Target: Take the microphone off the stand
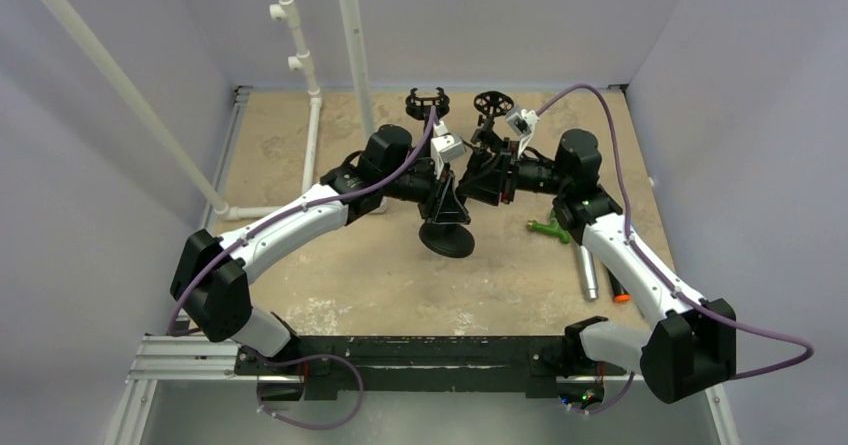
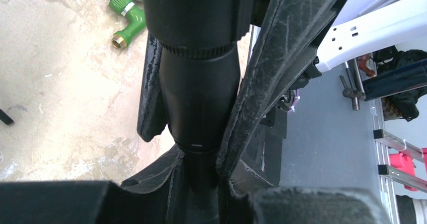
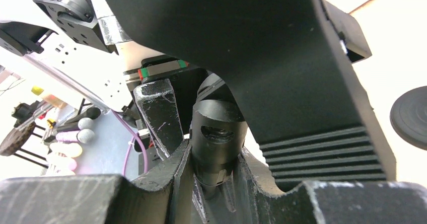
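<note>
At mid-table the left gripper (image 2: 199,133) is pinched on a tapered black tube (image 2: 199,98) under a knurled ring (image 2: 199,52). The tube is part of the upright column above the black disc-footed stand (image 1: 447,238), though whether it belongs to stand or microphone I cannot tell. Just right, the right gripper (image 3: 214,156) clasps the black cylindrical microphone (image 3: 217,128), long axis vertical, flat end pointing up.

place: robot lab, boxed test cell
walls (image 1: 80,215): plain panels left of left claw (image 1: 445,183), right of right claw (image 1: 487,175), beyond both
pipes (image 1: 353,45): white frame beyond left claw
rail (image 1: 160,360): metal, near side of claws, holds arm bases
cables (image 1: 624,175): purple, on both arms
spare mics (image 3: 70,133): outside cell, past right claw
</note>
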You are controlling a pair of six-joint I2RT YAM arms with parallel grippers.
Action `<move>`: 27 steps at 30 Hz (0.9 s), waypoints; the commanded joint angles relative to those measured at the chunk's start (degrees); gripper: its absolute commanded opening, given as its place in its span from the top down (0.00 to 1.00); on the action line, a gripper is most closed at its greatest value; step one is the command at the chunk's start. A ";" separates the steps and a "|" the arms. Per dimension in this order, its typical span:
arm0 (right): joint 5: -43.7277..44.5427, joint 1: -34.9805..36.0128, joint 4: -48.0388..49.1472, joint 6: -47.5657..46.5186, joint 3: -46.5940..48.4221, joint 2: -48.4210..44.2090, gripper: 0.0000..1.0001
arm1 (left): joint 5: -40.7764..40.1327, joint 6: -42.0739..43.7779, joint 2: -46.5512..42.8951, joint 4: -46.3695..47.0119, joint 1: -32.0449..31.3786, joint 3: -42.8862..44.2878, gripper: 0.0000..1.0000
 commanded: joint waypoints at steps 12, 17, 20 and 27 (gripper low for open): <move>6.16 -4.63 -11.59 -12.00 5.96 -3.84 1.00 | 1.23 0.57 -2.83 2.41 0.12 3.36 0.17; 10.84 -5.94 -18.34 -19.79 10.38 -3.74 1.00 | 0.45 1.63 -4.77 2.49 0.50 1.67 0.15; 18.15 -6.87 -21.09 -23.48 12.23 -3.19 1.00 | -0.24 2.37 -6.24 3.11 0.98 0.32 0.15; 32.12 -10.11 -20.42 -27.98 14.07 -1.16 1.00 | -0.72 4.39 -9.54 4.29 1.55 -2.21 0.16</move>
